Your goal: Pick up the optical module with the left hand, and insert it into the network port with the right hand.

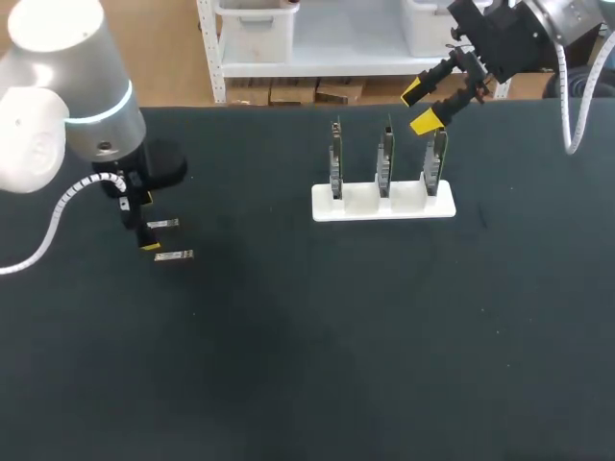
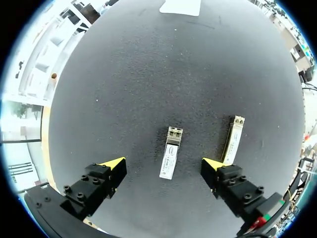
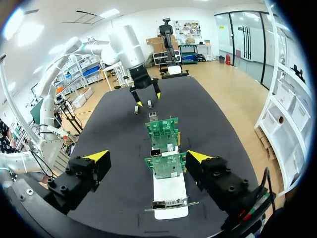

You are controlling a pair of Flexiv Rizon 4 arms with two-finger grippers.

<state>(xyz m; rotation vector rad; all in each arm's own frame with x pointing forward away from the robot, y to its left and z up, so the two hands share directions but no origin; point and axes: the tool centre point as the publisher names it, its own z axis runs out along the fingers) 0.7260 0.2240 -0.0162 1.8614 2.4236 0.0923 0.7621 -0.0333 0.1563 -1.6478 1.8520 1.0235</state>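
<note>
Left jaws apart, straddling the optical module (image 2: 171, 152) lying flat on the bench (image 1: 307, 365) at 9 o'clock, apparently aligned for pickup; a second module (image 2: 233, 140) just beside. Right jaws apart, empty, poised above the card rack (image 1: 384, 204) at 1 o'clock, presumably ready for insertion.

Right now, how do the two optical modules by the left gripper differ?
The middle module lies between the left gripper's open fingers, label up; the outer module lies outside them, beside one finger. The outer module looks narrower than the middle module and shows a yellow edge. Both lie on the table, roughly parallel.
</note>
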